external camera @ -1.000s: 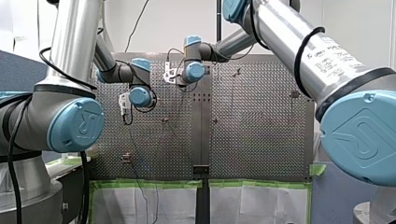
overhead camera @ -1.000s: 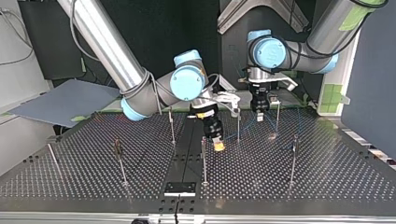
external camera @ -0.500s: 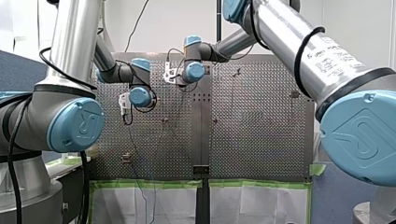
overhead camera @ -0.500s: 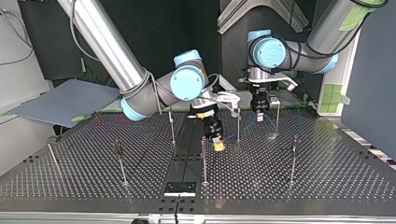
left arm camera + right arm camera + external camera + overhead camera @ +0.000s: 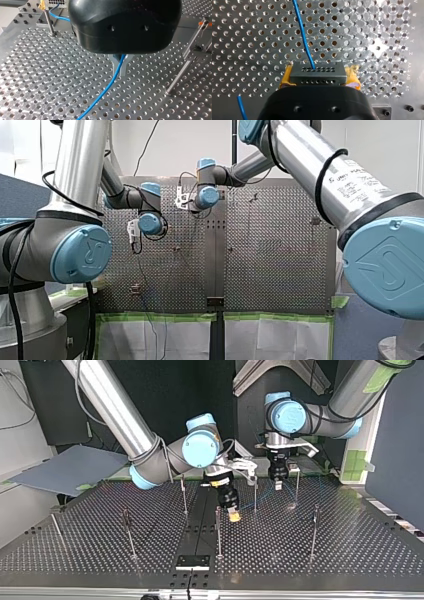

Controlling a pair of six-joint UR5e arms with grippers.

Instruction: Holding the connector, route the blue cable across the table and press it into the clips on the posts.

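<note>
My right gripper [image 5: 318,75] is shut on the black connector [image 5: 316,72], its yellow pads [image 5: 286,76] pressed against both ends. The blue cable [image 5: 303,40] leaves the connector's face and runs ahead over the perforated plate. In the top view this gripper [image 5: 233,516] hangs low near the middle posts. My left gripper [image 5: 119,65] has its metal fingers shut on the blue cable [image 5: 110,85], which trails down from them across the plate. In the top view the left gripper [image 5: 278,485] stands between two back posts [image 5: 255,495], [image 5: 297,487].
Thin posts with clips stand across the plate: one beside the right gripper [image 5: 218,532], others at the top view's right [image 5: 314,530] and left [image 5: 129,532]. In the left wrist view one post [image 5: 48,22] and a clipped post [image 5: 180,75] flank the fingers.
</note>
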